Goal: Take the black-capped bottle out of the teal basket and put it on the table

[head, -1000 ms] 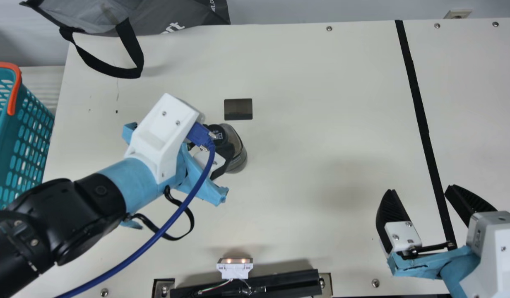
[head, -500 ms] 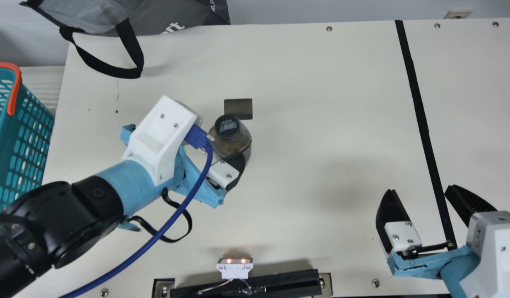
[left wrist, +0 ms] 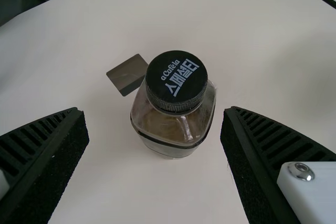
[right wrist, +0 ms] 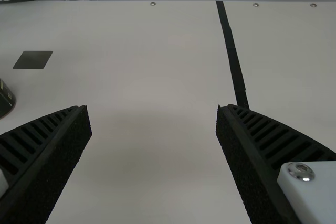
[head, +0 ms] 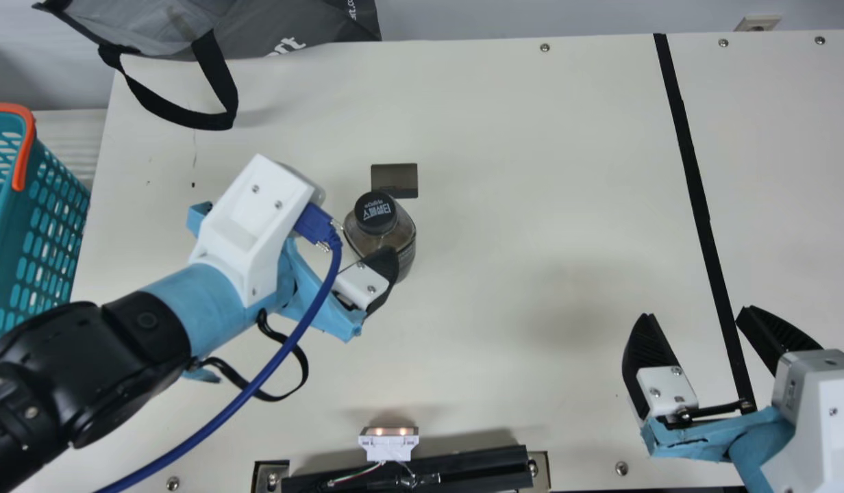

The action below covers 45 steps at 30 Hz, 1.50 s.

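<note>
Noted since the earlier frames, main view: my left pincer (left wrist: 153, 110) has opened wider around the black-capped bottle (head: 394, 236), but has not yet backed away. The bottle stands upright on the worktop, left of centre, roughly midway between far and near edges, just beside a dark rectangle (head: 394, 177). I judge it was set well inboard so it stands steady, with the pincer spread to free it. One finger (head: 386, 260) overlaps the bottle's near side in this line of sight; the other is hidden under my white housing (head: 254, 222). The teal basket (head: 48, 226) sits by the worktop's left edge, cut off by the frame; its contents cannot be made out.

Left wrist view: fingers apart, a gap either side of the bottle, so no grip. Its lower body and base are hard to make out beneath the shoulders.

Right wrist view: my right pincer (head: 695, 313) is also spread, holding nothing, parked near the worktop's near right corner, presumably because one arm suffices. Only a dark sliver of the bottle enters.
</note>
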{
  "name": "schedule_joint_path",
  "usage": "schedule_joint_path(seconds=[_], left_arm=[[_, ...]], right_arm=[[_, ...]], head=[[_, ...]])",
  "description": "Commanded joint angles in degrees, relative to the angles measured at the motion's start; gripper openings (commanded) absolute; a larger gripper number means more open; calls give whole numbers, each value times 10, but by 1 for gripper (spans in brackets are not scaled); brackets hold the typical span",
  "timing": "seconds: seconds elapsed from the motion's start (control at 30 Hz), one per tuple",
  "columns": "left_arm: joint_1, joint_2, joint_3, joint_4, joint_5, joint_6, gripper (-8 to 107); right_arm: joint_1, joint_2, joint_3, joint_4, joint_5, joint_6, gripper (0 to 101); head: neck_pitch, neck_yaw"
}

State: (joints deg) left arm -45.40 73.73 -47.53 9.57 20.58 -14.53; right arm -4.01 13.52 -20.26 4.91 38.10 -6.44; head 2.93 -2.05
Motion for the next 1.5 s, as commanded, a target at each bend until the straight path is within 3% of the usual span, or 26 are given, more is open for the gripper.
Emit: schedule_joint_path(seconds=[0.0,0.77,1.03,1.47], left_arm=[[1,-3,-1,2,2,-2,107],[34,-97,-10,103,24,-112,107],[61,-152,11,135,28,-146,107],[164,-256,75,146,25,-140,107]], right_arm=[[0,0,0,0,0,0,91],[0,0,0,-1,1,0,91],[0,0,0,-1,1,0,91],[0,0,0,-1,1,0,91]], head=[[-2,5],[-2,5],[-2,5],[-2,5]])
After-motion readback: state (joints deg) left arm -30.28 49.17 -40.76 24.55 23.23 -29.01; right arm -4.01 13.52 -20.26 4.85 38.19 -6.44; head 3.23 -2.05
